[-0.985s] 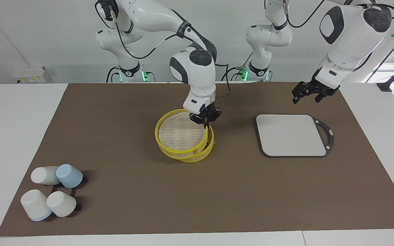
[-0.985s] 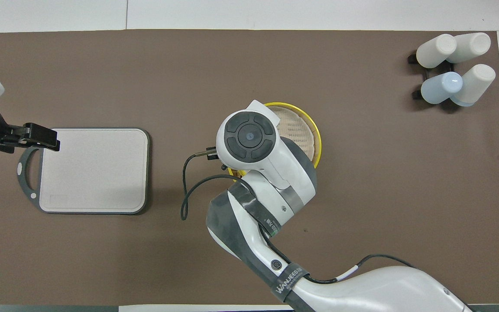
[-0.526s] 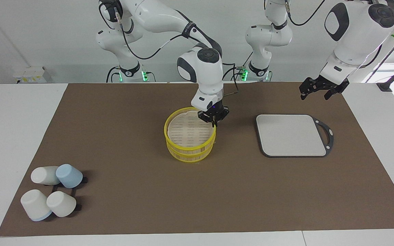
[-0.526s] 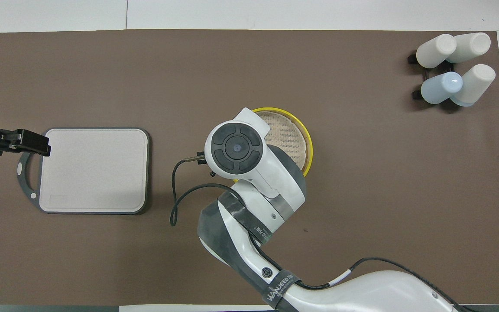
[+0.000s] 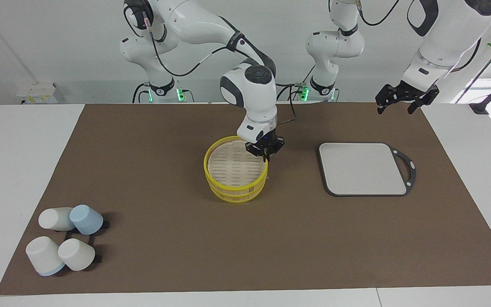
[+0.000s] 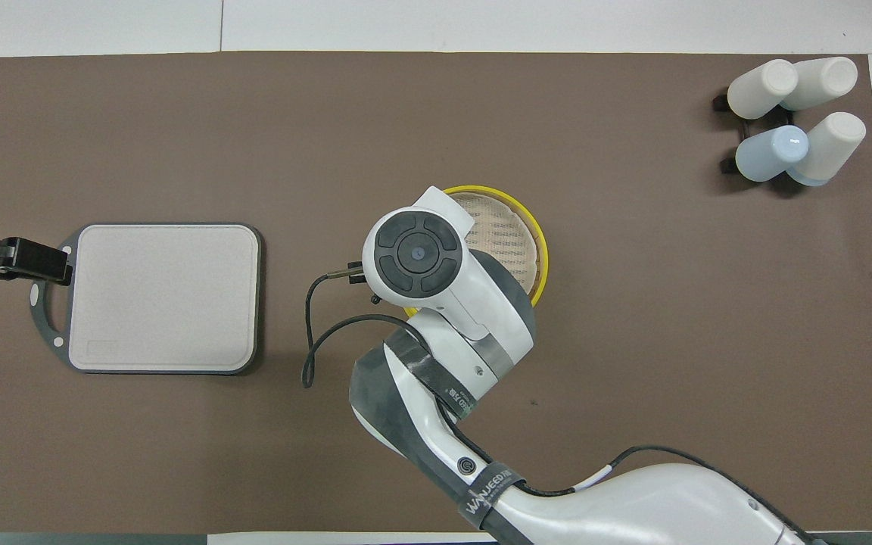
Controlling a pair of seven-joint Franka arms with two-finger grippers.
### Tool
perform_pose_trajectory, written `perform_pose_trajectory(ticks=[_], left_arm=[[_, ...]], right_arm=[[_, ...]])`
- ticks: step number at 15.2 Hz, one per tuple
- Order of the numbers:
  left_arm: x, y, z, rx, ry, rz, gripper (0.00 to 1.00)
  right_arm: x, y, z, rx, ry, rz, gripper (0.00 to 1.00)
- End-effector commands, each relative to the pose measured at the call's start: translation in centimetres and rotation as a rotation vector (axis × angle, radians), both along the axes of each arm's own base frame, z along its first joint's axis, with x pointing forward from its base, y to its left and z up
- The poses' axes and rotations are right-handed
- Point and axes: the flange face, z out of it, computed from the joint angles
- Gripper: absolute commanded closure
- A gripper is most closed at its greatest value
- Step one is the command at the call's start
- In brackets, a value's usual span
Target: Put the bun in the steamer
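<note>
The steamer (image 5: 235, 172) is a round yellow-rimmed slatted basket in the middle of the brown mat, with its matching lid tier seated squarely on it. It also shows in the overhead view (image 6: 521, 235), partly under the right arm. My right gripper (image 5: 265, 152) is at the tier's rim on the side toward the grey board, shut on the rim. The overhead view hides this gripper under the arm's wrist. The bun is not in view. My left gripper (image 5: 394, 108) is open and empty, raised over the mat beside the grey board's handle; it also shows in the overhead view (image 6: 54, 261).
A grey rectangular board (image 5: 362, 168) with a dark handle loop lies toward the left arm's end, also in the overhead view (image 6: 167, 295). Several upturned white and pale blue cups (image 5: 64, 241) stand on a black rack toward the right arm's end, farther from the robots (image 6: 792, 121).
The lid tier went from tilted and offset to level on the steamer, the right gripper staying at its rim. The left gripper rose and drew back from the board toward the robots.
</note>
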Motion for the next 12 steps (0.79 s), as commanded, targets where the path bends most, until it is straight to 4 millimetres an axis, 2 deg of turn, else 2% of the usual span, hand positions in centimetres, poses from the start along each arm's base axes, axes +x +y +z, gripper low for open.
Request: perform_pose_trajectory(ticks=[1, 11, 12], left_arm=[[-0.45, 0.59, 0.17, -0.034, 0.007, 0.006, 0.00], [-0.55, 0.62, 0.69, -0.051, -0.014, 0.012, 0.00], [-0.50, 0.63, 0.73, -0.051, -0.018, 0.011, 0.00]], right_arm=[[-0.57, -0.10, -1.25, 0.001, 0.012, -0.030, 1.00], [-1.16, 0.25, -1.25, -0.003, 0.030, -0.082, 0.99], [-1.12, 0.15, -1.32, -0.004, 0.031, -0.084, 0.73]])
